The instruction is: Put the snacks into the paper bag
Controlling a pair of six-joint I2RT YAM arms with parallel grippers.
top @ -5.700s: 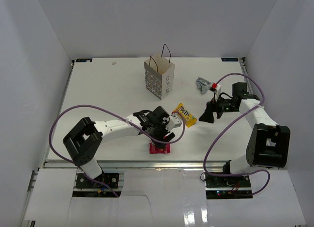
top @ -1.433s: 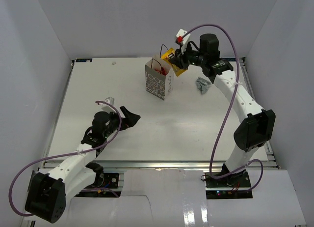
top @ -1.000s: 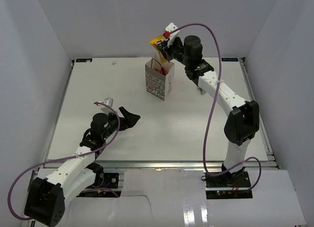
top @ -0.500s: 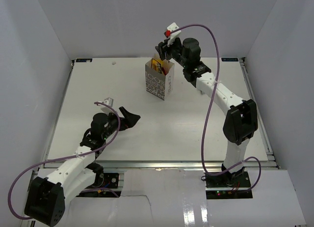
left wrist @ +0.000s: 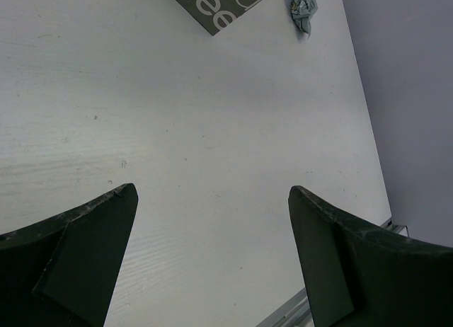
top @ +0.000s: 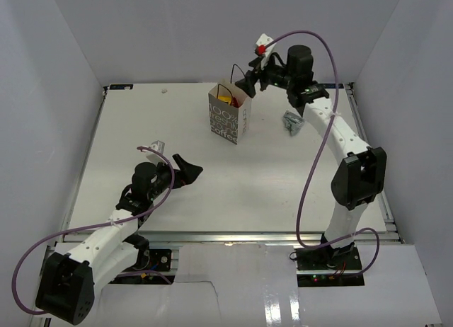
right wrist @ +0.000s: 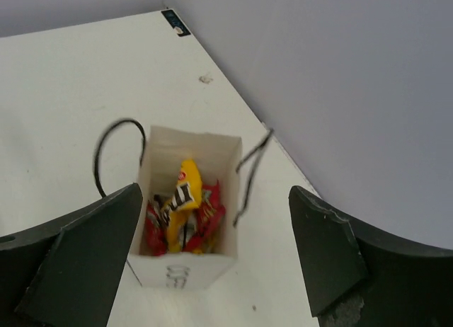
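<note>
Your right claw (top: 252, 79) hung spread and empty above the paper bag (top: 229, 119), a little toward the far-right corner. The bag stood upright near the middle of the far edge, so its mouth took drops from above. Inside, below the claw, the yellow M&M's packet (right wrist: 180, 194) stood on end among red wrappers (right wrist: 209, 217). The silver-grey foil packet (top: 291, 122) lay outside, toward the right edge. Your left claw (top: 185, 168) was spread and empty toward the near-left, probably parked clear.
</note>
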